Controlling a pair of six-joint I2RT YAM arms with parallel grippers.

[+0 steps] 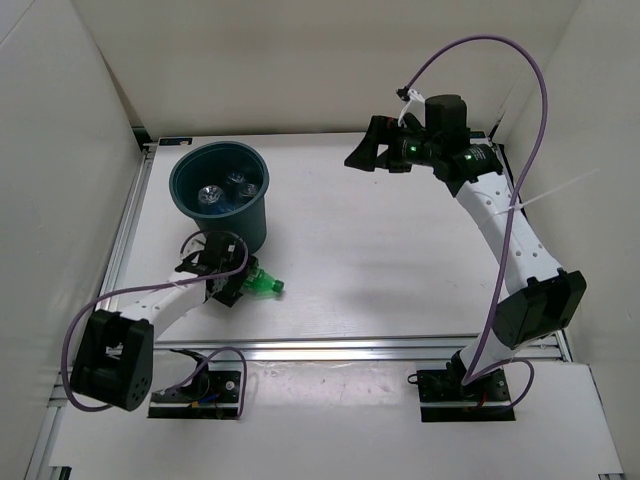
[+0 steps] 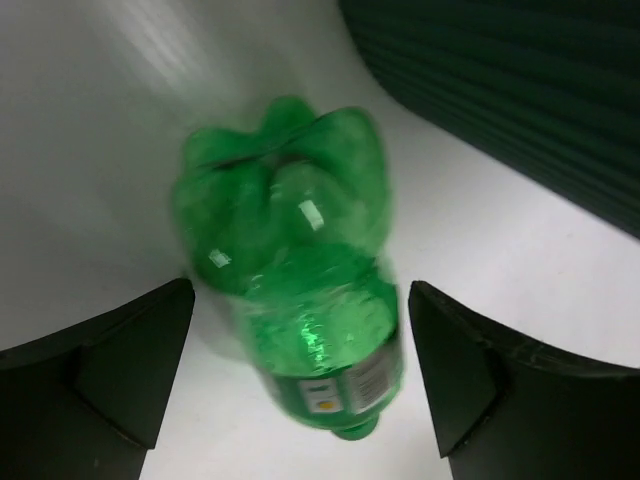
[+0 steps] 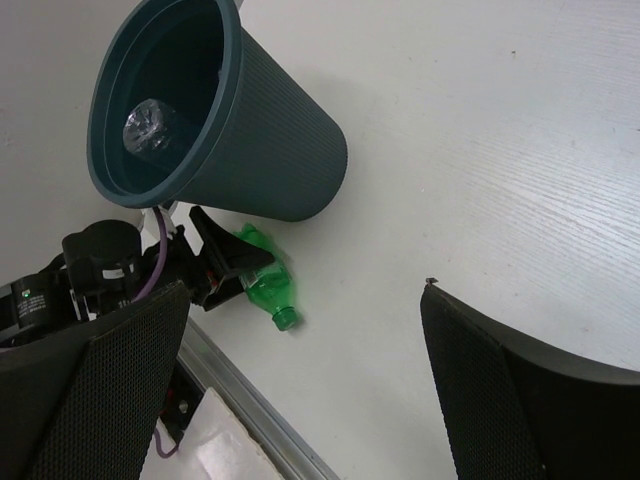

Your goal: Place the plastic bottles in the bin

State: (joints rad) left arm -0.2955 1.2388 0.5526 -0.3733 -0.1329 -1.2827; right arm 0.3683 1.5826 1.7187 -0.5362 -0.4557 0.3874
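The green bottle (image 1: pixel 264 286) lies on its side on the table just in front of the bin (image 1: pixel 250 225), cap pointing right. My left gripper (image 1: pixel 232 277) is open and low over it. In the left wrist view the green bottle (image 2: pixel 295 300) lies between the fingers (image 2: pixel 120 370), with narrow gaps on both sides. Clear bottles (image 1: pixel 213 197) lie inside the bin; one shows in the right wrist view (image 3: pixel 150 128). My right gripper (image 1: pixel 363 152) is open and empty, raised at the far right. From there I see the bin (image 3: pixel 270 140) and the green bottle (image 3: pixel 265 287).
The bin's ribbed wall (image 2: pixel 520 90) stands close behind the left gripper. An aluminium rail (image 1: pixel 380 346) runs along the table's near edge. White walls enclose the table at the left, back and right.
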